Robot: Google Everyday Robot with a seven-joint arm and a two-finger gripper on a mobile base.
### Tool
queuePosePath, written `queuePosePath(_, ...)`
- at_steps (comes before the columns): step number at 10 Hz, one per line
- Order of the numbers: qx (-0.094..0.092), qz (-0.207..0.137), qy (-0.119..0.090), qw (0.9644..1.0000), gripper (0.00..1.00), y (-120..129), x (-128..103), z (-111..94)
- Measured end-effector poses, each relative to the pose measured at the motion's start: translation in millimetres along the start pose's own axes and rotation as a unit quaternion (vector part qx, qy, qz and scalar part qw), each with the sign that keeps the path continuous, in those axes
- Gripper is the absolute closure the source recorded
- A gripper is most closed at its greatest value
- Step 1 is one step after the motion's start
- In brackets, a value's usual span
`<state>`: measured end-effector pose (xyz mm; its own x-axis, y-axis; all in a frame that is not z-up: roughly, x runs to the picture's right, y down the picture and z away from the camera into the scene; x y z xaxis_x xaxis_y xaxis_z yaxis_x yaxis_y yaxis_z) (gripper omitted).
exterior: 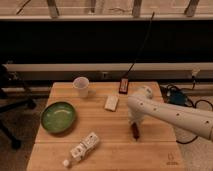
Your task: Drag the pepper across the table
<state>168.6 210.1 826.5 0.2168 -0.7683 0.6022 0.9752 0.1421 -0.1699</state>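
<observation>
The pepper is a small dark red-brown chili held in my gripper on the light wooden table, right of centre. My white arm reaches in from the right, and my gripper points down right over the pepper's far end, closed on it. The arm hides the fingers.
A green bowl sits at the left. A white cup stands at the back left. A white packet lies near the centre back. A black-and-red device lies at the back edge. A white bottle lies on its side at the front.
</observation>
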Motion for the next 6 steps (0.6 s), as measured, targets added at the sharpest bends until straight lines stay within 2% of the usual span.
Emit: queuePosePath(6,-0.010,-0.028,0.001,0.9996,0.80,-13.0,-3.2,-1.7)
